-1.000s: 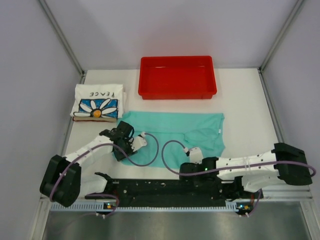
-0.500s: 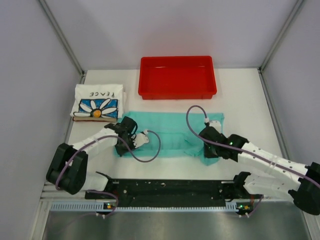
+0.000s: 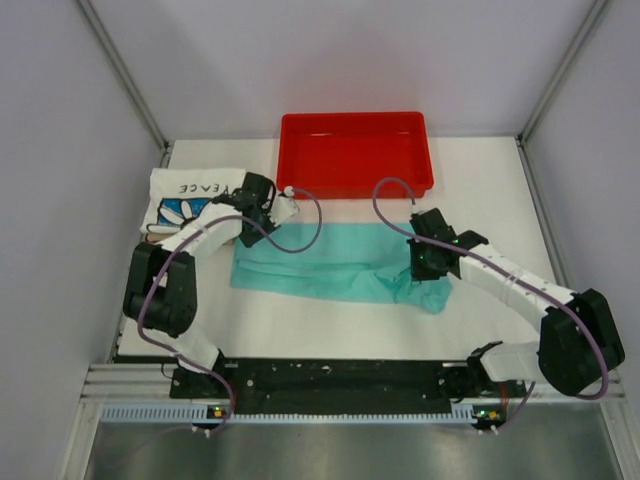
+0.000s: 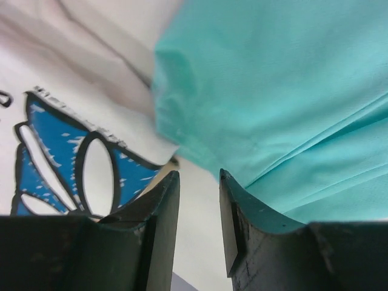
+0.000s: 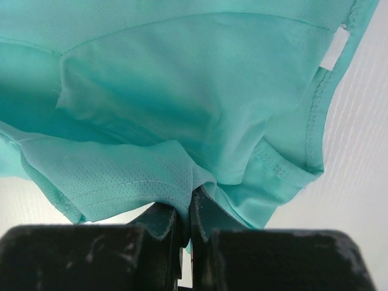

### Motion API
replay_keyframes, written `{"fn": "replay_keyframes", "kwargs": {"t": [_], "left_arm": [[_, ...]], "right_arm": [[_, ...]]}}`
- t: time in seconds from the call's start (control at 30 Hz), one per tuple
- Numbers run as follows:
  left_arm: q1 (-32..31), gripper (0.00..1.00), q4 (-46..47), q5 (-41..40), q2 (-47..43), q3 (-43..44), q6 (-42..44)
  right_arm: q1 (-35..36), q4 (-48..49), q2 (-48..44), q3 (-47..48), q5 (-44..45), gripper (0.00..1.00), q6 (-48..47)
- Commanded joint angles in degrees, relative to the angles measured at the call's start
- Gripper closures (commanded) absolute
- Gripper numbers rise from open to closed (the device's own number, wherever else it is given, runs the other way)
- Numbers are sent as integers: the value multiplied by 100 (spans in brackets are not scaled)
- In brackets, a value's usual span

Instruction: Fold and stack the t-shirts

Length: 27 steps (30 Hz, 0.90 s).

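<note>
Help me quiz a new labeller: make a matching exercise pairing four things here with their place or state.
Things:
1. teal t-shirt
2. daisy t-shirt
3. red tray
4. right gripper

Places or states:
A. at the far edge of the table
B. pinching teal cloth
C. folded, at the table's left side
D. lying as a long band mid-table

Pairs: 1-D, 2-C, 3-A, 4-B

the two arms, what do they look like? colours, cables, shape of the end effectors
The left arm and right arm match: white links between bulky black joints, with a thin purple cable looping beside each. The left end effector and right end effector are black, each with two flat, blocky fingers. No markings are readable.
</note>
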Motion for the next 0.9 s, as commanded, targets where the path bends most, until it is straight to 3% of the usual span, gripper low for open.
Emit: {"fn": "replay_keyframes", "kwargs": {"t": [0.0,0.07,0.17,0.4,0.63,0.7,0.77,0.8,0.87], "left_arm": [[123,62,-249,440,-421,289,-19],[123,62,-574,1336,-922,8,411],[123,58,-1155,1771,-1248,-457,1307],[123,52,-796,1174,-864,-969,2390],[123,53,-586,702,-72,-845,2523],[131,61,-559,551,60,-784,2427],[123,91,-628,541,96,-670,2243],[131,99,-646,541,69,-661,2190],[140,100,-594,533,-106,-731,2145]], "right_arm": [[-181,357,145,288,-353,100,-360],[-181,383,189,297,-388,100,-404],[-190,384,216,279,-415,100,-439],[-234,436,321,296,-503,100,-465],[-286,436,242,332,-529,100,-474],[-330,401,181,314,-529,100,-491],[-374,322,111,297,-547,100,-518],[-383,261,49,279,-529,100,-527],[-401,182,-74,227,-503,100,-544]]}}
